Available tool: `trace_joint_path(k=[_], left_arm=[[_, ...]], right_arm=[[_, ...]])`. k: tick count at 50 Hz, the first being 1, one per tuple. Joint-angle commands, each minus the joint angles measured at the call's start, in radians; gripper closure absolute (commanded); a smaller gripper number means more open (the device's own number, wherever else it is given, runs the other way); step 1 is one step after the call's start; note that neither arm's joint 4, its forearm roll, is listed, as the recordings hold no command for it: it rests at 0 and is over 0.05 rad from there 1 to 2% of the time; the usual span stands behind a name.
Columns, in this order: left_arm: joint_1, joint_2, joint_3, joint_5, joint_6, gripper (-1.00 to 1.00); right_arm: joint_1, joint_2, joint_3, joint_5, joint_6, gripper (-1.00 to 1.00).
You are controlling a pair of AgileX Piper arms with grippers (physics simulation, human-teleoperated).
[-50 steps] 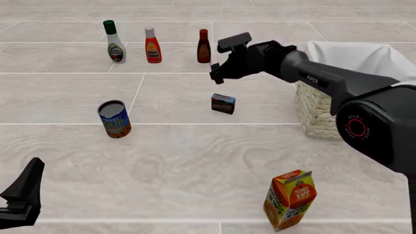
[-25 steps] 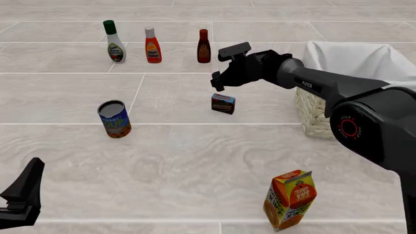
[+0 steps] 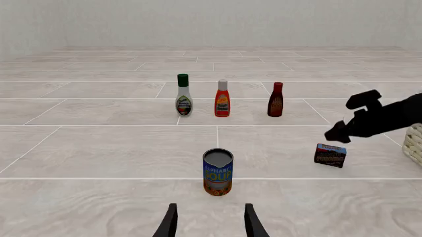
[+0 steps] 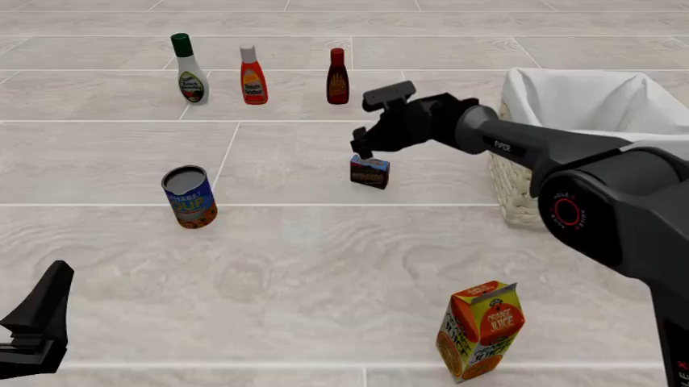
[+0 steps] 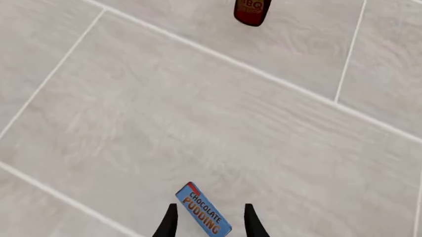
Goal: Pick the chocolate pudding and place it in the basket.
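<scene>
Parted fingers on the right gripper (image 5: 210,222), straddling the chocolate pudding (image 5: 203,209) just below, a small flat-faced box with printed label, not yet clamped. Woven wicker basket (image 4: 520,181) with white cloth lining off to the gripper's right, partly hidden by the arm. Left gripper (image 3: 210,223) open, only fingertips visible.

"CHOCOLATE PUDDING" on the chocolate pudding (image 5: 203,216), "ORANGE JUICE" on carton (image 4: 482,330), "PIPER" on right arm (image 4: 538,148), perhaps "BBQ" on sauce bottle (image 5: 251,10)
</scene>
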Motion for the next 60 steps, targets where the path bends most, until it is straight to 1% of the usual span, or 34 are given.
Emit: trace_joint_path(k=[1,60], left_arm=[[0.000,0.000,0.000,0.000,0.000,-1.00],[0.000,-0.001,0.000,0.000,-0.001,-1.00]], right_arm=[[-0.003,0.018,0.006,-0.012,0.005,-1.00],[0.002,0.084,0.052,-0.068,0.030,-1.00]])
